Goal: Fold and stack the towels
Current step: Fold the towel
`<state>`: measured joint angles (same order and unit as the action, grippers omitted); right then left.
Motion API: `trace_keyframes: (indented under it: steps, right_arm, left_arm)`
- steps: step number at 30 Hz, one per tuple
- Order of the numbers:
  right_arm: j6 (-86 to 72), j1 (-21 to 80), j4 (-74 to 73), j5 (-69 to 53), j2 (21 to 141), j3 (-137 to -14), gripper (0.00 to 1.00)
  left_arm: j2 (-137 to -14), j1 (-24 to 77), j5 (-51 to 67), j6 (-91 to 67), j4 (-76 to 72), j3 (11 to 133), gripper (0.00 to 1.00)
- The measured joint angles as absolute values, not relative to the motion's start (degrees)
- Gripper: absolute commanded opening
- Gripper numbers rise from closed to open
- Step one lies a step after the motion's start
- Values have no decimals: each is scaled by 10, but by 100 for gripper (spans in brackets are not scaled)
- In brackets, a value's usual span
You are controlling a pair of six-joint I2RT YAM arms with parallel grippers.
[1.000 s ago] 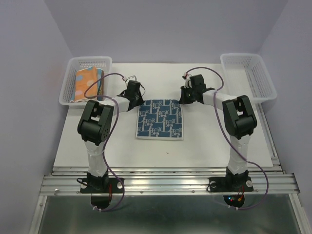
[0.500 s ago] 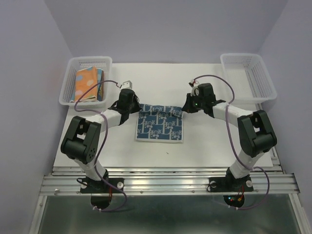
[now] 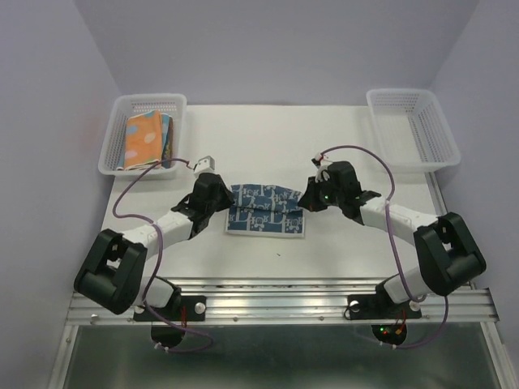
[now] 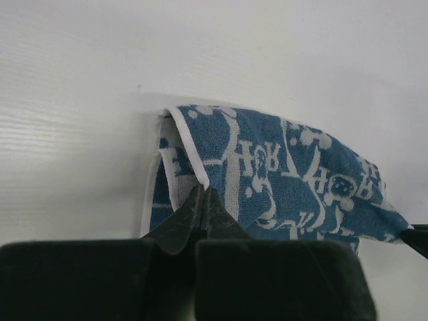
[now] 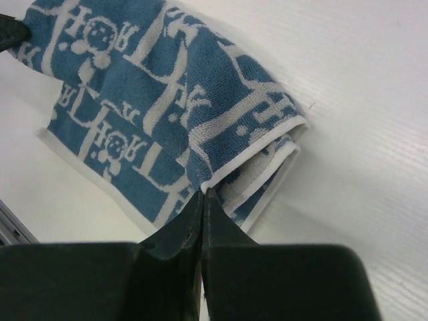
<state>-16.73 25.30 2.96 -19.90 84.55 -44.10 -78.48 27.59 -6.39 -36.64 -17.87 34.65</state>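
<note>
You are working on a white table (image 3: 268,138) inside a booth with pale lilac walls (image 3: 268,49), and a ribbed metal rail (image 3: 276,301) runs along its near edge. The blue-white patterned towel (image 3: 266,212) lies near the middle of the table, between the two arms. It is doubled over on itself, with its long axis running left to right, parallel to the rail. Its near hem lies flat and straight.

Your left gripper (image 4: 202,200) has its jaws pressed together on the white-hemmed left corner of the upper layer. Your right gripper (image 5: 202,197) pinches the matching right corner in the same way. Between the two corners the upper layer arches. From overhead it looks raised off the lower layer, though you cannot be sure whether it touches in the middle.

Beyond the towel, bare table reaches to the back wall. A narrower bare strip lies between the near hem and the rail. A white mesh basket (image 3: 113,158) sits at the far left corner, well apart from the towel, holding a folded orange towel with pale dots (image 3: 143,138) beside a blue one (image 3: 166,131). A second white mesh basket (image 3: 438,154) sits at the far right corner.
</note>
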Motion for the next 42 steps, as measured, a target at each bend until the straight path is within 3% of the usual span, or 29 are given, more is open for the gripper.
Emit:
trace_keyframes:
  steps: [15, 24, 30, 33, 34, 36, 37, 38, 39, 41, 42]
  right_arm:
    - [-220, 295, 35, -156, 724, -348, 1]
    - [-254, 297, 46, -159, 716, -285, 1]
    - [-272, 298, 54, -161, 720, -277, 6]
    - [-279, 298, 57, -163, 727, -274, 17]
    - [-281, 298, 57, -165, 730, -274, 25]
    - [-284, 298, 56, -166, 734, -272, 40]
    - [-288, 298, 56, -166, 734, -272, 52]
    - [-288, 298, 56, -165, 734, -272, 56]
    - [-290, 298, 55, -165, 733, -272, 68]
    - [-291, 298, 54, -165, 727, -272, 75]
    - [-291, 298, 49, -164, 717, -272, 78]
  left_arm:
    - [-663, 297, -91, -436, -143, 255, 0]
    - [-662, 308, -86, -468, -123, 206, 0]
    - [-652, 310, -86, -480, -103, 206, 1]
    - [-647, 311, -89, -486, -79, 207, 9]
    - [-646, 311, -91, -487, -66, 209, 23]
    - [-644, 311, -96, -488, -44, 215, 40]
    - [-641, 311, -99, -487, -31, 220, 50]
    - [-639, 311, -100, -484, -22, 224, 55]
    - [-634, 311, -103, -483, -7, 231, 62]
    - [-625, 311, -103, -479, 5, 238, 67]
    - [-620, 311, -104, -478, 10, 241, 83]
